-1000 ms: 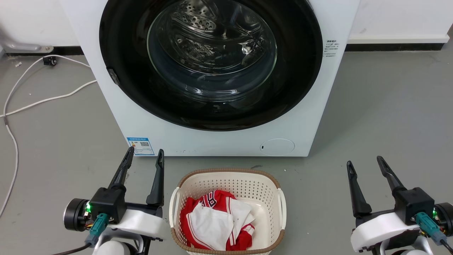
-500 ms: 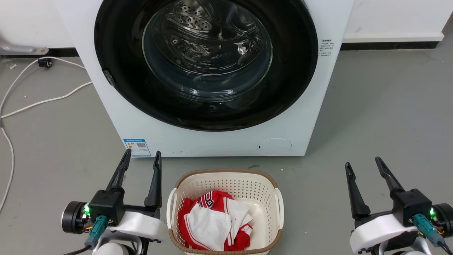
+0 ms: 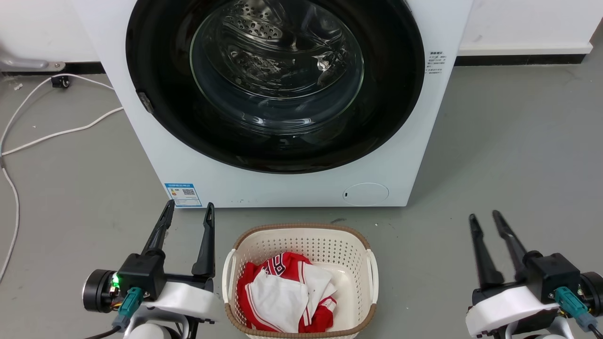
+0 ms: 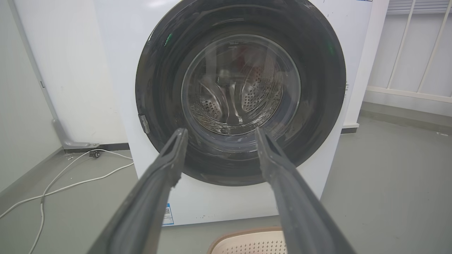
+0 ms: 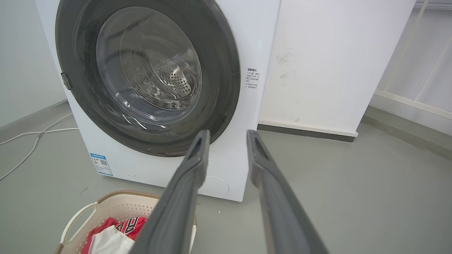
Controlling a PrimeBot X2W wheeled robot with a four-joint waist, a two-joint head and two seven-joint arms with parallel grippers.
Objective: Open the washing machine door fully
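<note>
So the washing machine door (image 3: 278, 141) is shut, sitting flat against the front of the white washing machine (image 3: 141, 141), straight ahead of the robot and taking up nearly the whole width of it. It's a big glossy black disc. On its left edge there's a small grey catch (image 3: 144, 100), and in the middle is a bulging clear glass bowl with the perforated steel drum (image 3: 256, 28) showing through it. Lots of reflections on the glass and the black ring.

Counting stuff, left to right:
- white cable (image 3: 47, 136) trailing over the grey floor (image 3: 518, 150); can't tell if it's one cord or two
- one left gripper (image 3: 190, 205), fingers spread wide apart, nothing between them, hovering over the floor well short of the door
- one blue sticker (image 3: 183, 194) on the machine's lower left corner
- one machine, one door
- one cream laundry basket (image 3: 301, 231) with a brown rim, on the floor just in front of the machine, between the two grippers, with a red and white garment (image 3: 282, 292) bunched up inside
- one small round white flap (image 3: 366, 194) low on the machine's front, to the right
- one right gripper (image 3: 484, 215), fingers closer together than the left's but with a clear gap, holding nothing, also well apart from the door
</note>
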